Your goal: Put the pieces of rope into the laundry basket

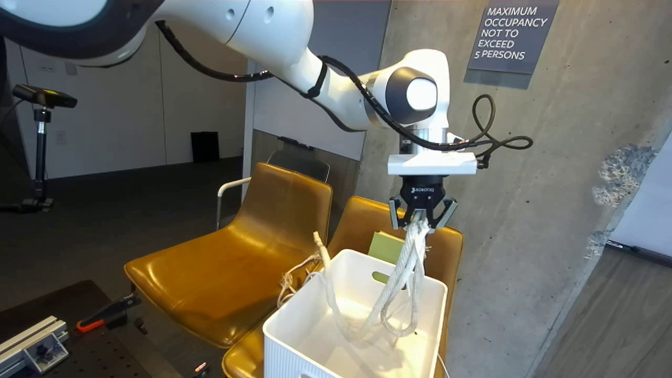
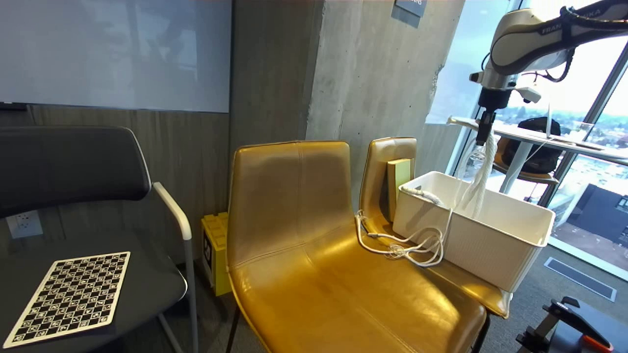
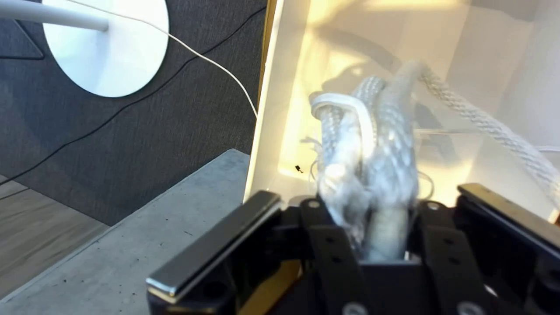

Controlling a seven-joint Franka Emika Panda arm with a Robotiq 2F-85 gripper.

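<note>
The rope bundle (image 1: 407,260) is held in the clenched gripper (image 1: 418,223) over the laundry basket (image 2: 485,250), its lower loops (image 1: 401,333) hung inside it, while a thick rope end (image 2: 426,194) is seen at the basket's long edge, near the corner by the backrest (image 2: 387,147), and a thin cord (image 2: 398,251) is strewn outside, along the seat edge of the neighbouring chair (image 1: 210,273). For a clean drop, the bundle should be lowered towards the basket's middle before the fingers (image 2: 485,128) are spread and raised straight, so that frayed strands (image 3: 348,194) are not snagged.
</note>
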